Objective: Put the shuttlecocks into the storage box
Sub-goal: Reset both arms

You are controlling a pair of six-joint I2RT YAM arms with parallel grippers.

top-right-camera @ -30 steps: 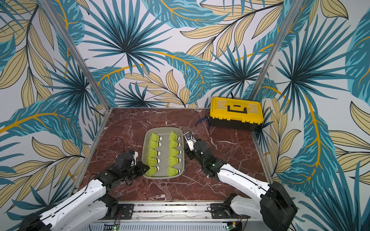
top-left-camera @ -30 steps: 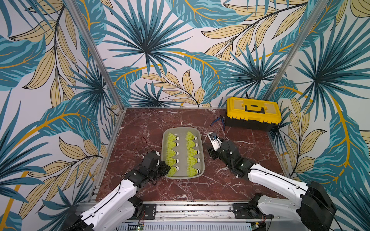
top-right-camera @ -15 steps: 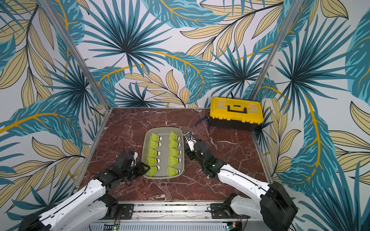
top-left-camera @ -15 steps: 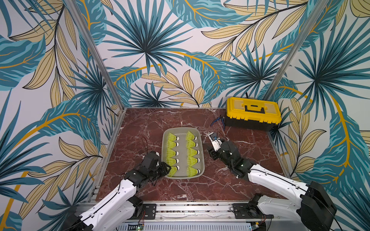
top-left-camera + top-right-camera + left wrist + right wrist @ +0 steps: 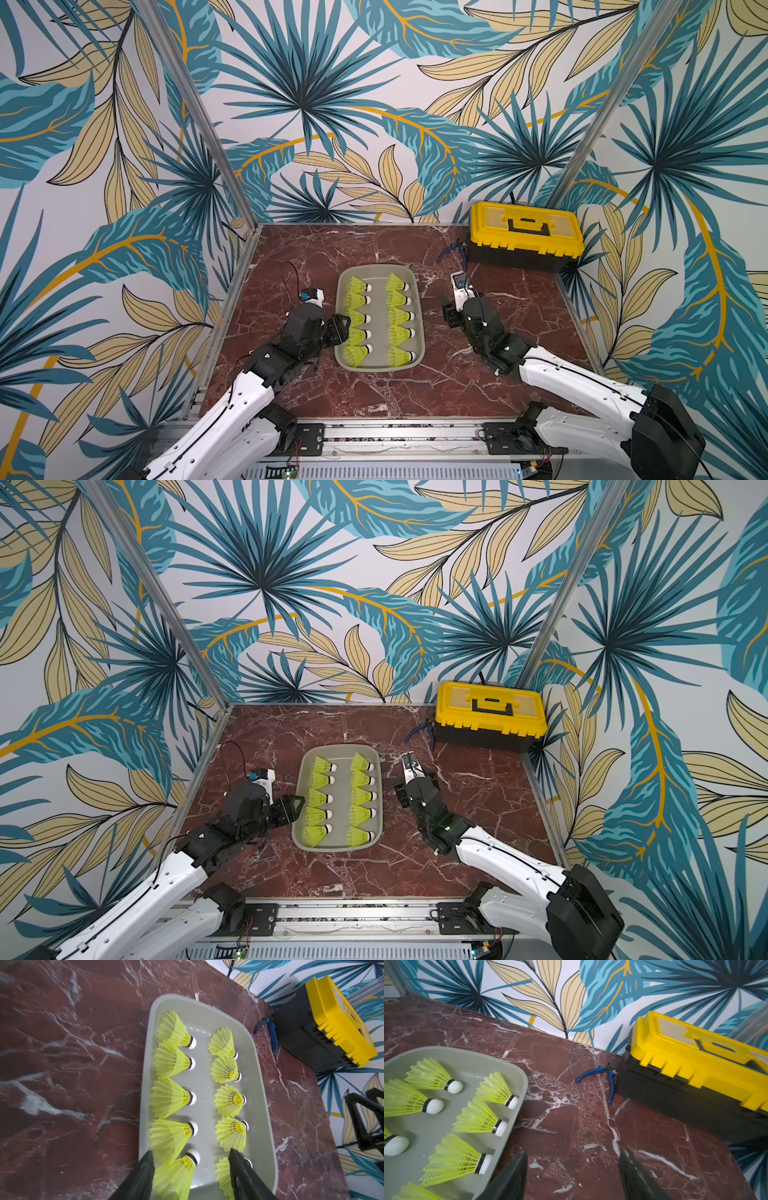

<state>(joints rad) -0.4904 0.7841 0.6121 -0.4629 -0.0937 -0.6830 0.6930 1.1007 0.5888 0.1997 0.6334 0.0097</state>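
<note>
Now L gripper point(image 5: 190, 1151) parted, empty, raised at left edge of storage box point(image 5: 203, 1109); R gripper point(image 5: 573, 1151) parted, empty, beside box.

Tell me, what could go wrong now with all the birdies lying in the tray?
1. The open left gripper is raised at the tray's left edge; dipping crooked, it might snag a skirt in the left row and drag it out of the tray.
2. Skirts in that row overlap, so one snag could shift the neighbours.
3. The open right gripper sits close beside the tray and might nudge it.
</note>
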